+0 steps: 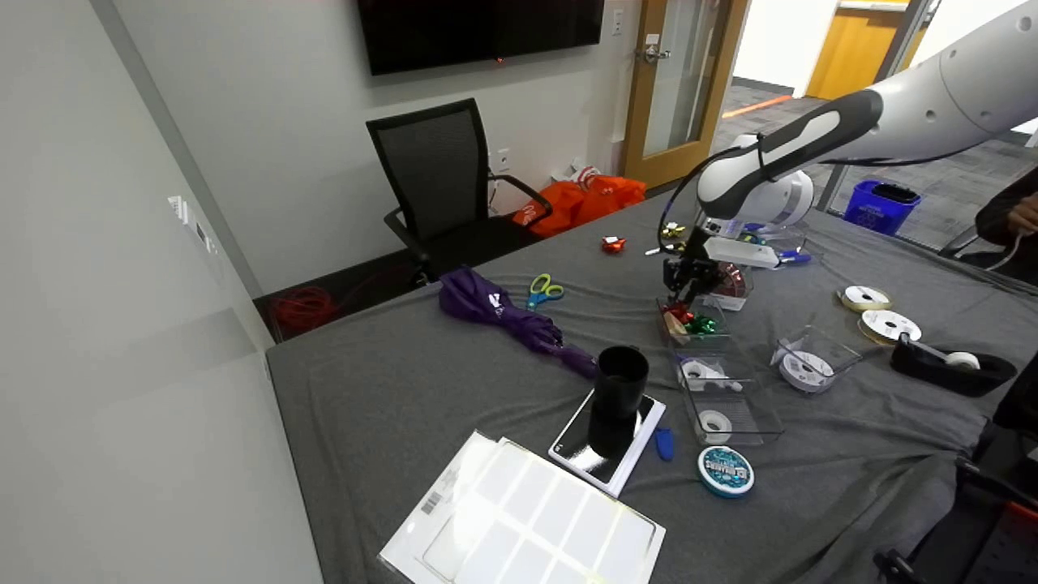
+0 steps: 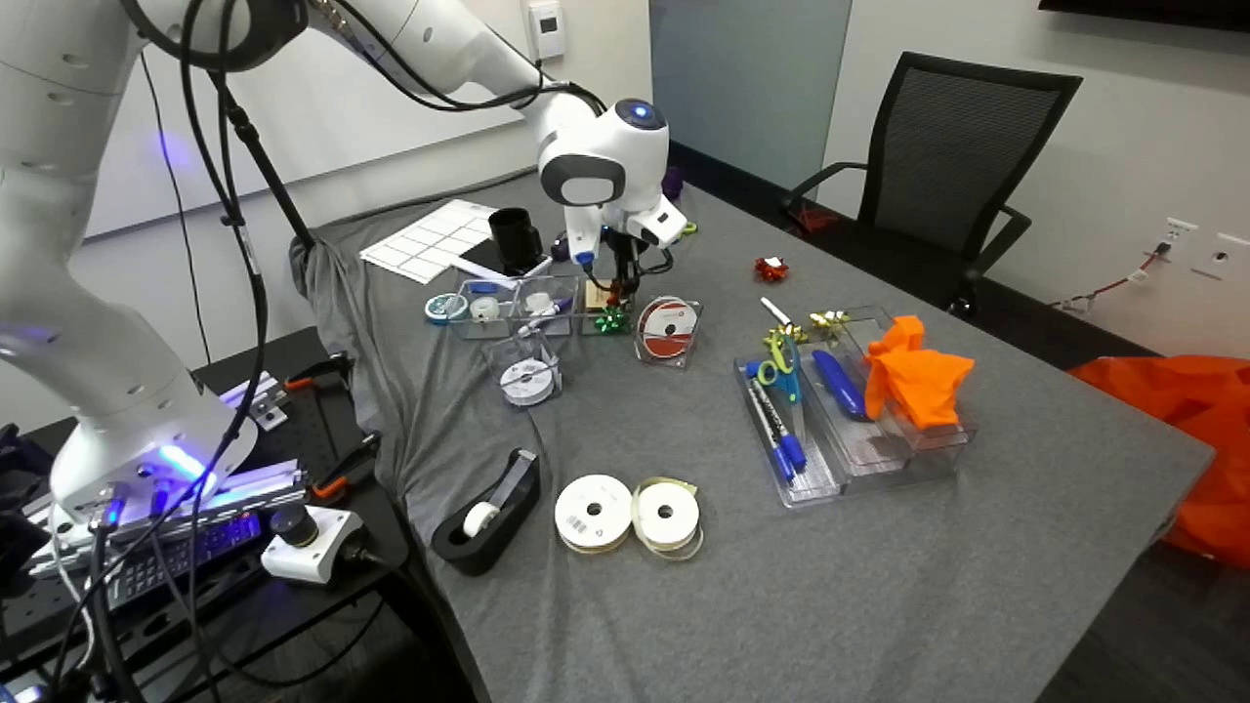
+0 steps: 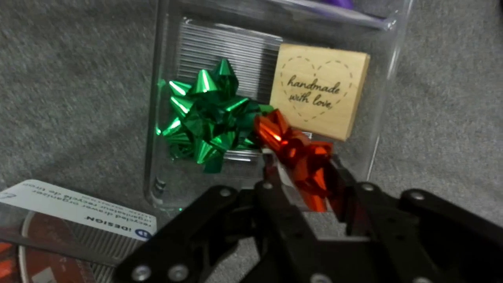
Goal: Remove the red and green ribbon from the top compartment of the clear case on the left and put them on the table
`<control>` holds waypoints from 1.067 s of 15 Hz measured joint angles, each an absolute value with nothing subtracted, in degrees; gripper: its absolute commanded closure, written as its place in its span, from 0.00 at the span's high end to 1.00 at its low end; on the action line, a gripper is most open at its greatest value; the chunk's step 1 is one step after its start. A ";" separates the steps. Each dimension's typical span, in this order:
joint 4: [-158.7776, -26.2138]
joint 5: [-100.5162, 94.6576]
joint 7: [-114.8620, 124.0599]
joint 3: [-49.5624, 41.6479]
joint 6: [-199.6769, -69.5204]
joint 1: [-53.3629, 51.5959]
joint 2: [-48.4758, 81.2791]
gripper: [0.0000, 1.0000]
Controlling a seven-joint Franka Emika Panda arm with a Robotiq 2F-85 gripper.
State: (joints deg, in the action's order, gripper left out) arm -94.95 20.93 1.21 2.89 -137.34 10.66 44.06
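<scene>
The clear case (image 1: 754, 420) stands on the grey-cloth table (image 1: 389, 389) with its compartments in a row. In the wrist view, its end compartment (image 3: 152, 157) holds the shiny green ribbon (image 3: 208, 114) bow. The green bow also shows in both exterior views (image 1: 702, 325) (image 2: 611, 320). My gripper (image 3: 304, 167) is over this compartment with the red ribbon (image 3: 292, 151) squeezed between its fingers. The red bow looks pressed narrow and lies against the green bow's side. I cannot tell whether it is lifted off the compartment floor. The gripper (image 1: 683, 296) hides part of it in the exterior views.
A wooden stamp block (image 3: 320, 90) shares the compartment. A clear box with a brown-red spool (image 2: 668, 330) stands beside the case. A small clear box (image 1: 807, 369), black mug (image 1: 621, 381) and purple umbrella (image 1: 519, 320) are near. Another red bow (image 2: 770, 268) lies on the table.
</scene>
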 measured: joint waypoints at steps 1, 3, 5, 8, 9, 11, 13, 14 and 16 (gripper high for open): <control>-94.95 21.22 1.21 2.92 -137.33 10.72 44.06 0.02; -94.95 21.75 1.21 3.00 -137.31 10.85 44.06 0.00; -94.96 21.90 1.21 3.07 -137.09 10.93 43.96 0.00; -95.21 21.90 1.31 3.08 -135.27 10.93 42.52 0.00; -95.41 21.90 1.51 3.09 -133.98 10.93 41.44 0.00; -95.71 22.32 2.30 3.08 -130.62 10.94 38.47 0.00; -95.66 24.76 3.26 3.09 -127.96 10.99 35.36 0.00; -95.50 26.87 3.85 3.09 -127.55 11.05 34.00 0.00; -94.28 31.44 5.76 3.04 -128.07 11.31 32.54 0.00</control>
